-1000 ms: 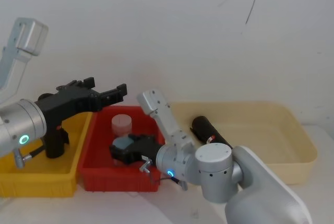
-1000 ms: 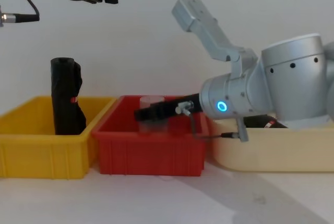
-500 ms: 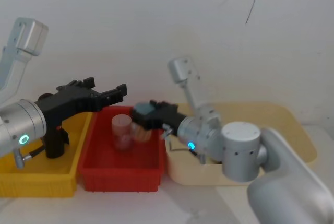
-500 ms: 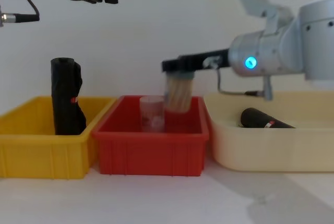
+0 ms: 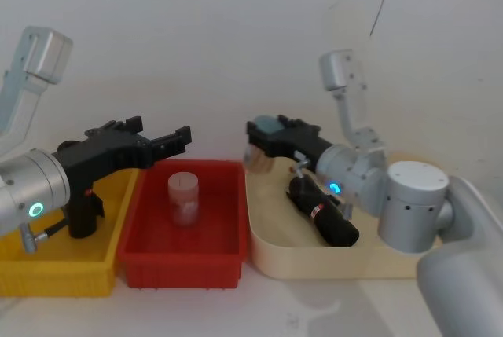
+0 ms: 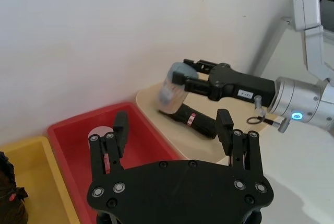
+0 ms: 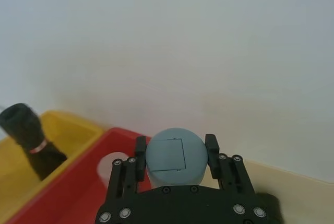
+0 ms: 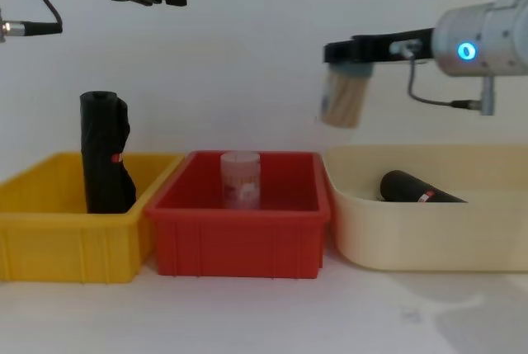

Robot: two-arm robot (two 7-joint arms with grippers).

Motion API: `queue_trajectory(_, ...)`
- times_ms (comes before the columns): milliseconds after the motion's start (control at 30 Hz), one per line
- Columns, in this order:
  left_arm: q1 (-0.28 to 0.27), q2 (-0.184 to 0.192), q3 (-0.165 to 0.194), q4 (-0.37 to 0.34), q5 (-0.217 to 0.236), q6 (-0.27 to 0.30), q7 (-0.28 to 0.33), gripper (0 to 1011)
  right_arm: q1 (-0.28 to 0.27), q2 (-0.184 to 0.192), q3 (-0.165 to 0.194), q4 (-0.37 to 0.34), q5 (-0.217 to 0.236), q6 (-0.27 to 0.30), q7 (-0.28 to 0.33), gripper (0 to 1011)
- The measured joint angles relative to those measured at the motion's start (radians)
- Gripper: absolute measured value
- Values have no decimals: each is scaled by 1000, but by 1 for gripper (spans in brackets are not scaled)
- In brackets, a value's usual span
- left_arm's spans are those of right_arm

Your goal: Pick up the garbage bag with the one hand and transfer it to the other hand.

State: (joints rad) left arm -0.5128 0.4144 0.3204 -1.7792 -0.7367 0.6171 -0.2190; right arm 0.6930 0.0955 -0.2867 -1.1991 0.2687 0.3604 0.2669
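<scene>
White wall backs a pale surface [image 5: 314, 313] carrying three bins side by side. From the head view, the garbage bag [image 5: 322, 211] lies slanted in the cream bin [image 5: 267, 250], near its left wall, open floor to its right. The right gripper [image 5: 263, 137] hangs above that bin's left rim, jaws clenched on a capped jar [image 5: 259, 148]. The left gripper [image 5: 169, 142], jaws released, hovers over the yellow bin [image 5: 47, 274] and red bin [image 5: 181, 262]. In the chest view, the jar [image 8: 345, 98] hangs well clear of the rims.
</scene>
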Motion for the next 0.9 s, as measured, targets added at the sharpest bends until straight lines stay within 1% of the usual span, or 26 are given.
queue_trajectory(33, 0, 0, 0, 0, 0, 0, 0, 1000, -2, 2, 4, -1, 3, 0, -3, 664)
queue_trajectory(67, 0, 0, 0, 0, 0, 0, 0, 1000, -5, 7, 13, -1, 6, -2, -7, 714)
queue_trajectory(133, 0, 0, 0, 0, 0, 0, 0, 1000, -11, 13, 23, -1, 10, -11, -15, 754)
queue_trajectory(233, 0, 0, 0, 0, 0, 0, 0, 1000, -17, 19, 32, -1, 12, -24, -20, 847)
queue_trajectory(267, 0, 0, 0, 0, 0, 0, 0, 1000, -24, 23, 37, -2, 14, -39, -23, 899)
queue_trajectory(300, 0, 0, 0, 0, 0, 0, 0, 1000, -26, 24, 39, -2, 14, -46, -24, 899)
queue_trajectory(367, 0, 0, 0, 0, 0, 0, 0, 1000, -34, 27, 43, -5, 15, -61, -26, 960)
queue_trajectory(433, 0, 0, 0, 0, 0, 0, 0, 1000, -48, 31, 47, -12, 18, -91, -27, 1001)
queue_trajectory(567, 0, 0, 0, 0, 0, 0, 0, 1000, -80, 36, 52, -33, 26, -142, -21, 1000)
queue_trajectory(600, 0, 0, 0, 0, 0, 0, 0, 1000, -97, 38, 54, -47, 31, -164, -15, 999)
queue_trajectory(700, 0, 0, 0, 0, 0, 0, 0, 1000, -131, 42, 55, -74, 40, -197, -4, 1000)
queue_trajectory(733, 0, 0, 0, 0, 0, 0, 0, 1000, -146, 43, 55, -87, 43, -206, 0, 1000)
queue_trajectory(800, 0, 0, 0, 0, 0, 0, 0, 1000, -197, 47, 55, -129, 58, -243, 16, 1000)
queue_trajectory(900, 0, 0, 0, 0, 0, 0, 0, 1000, -241, 51, 53, -162, 69, -265, 28, 999)
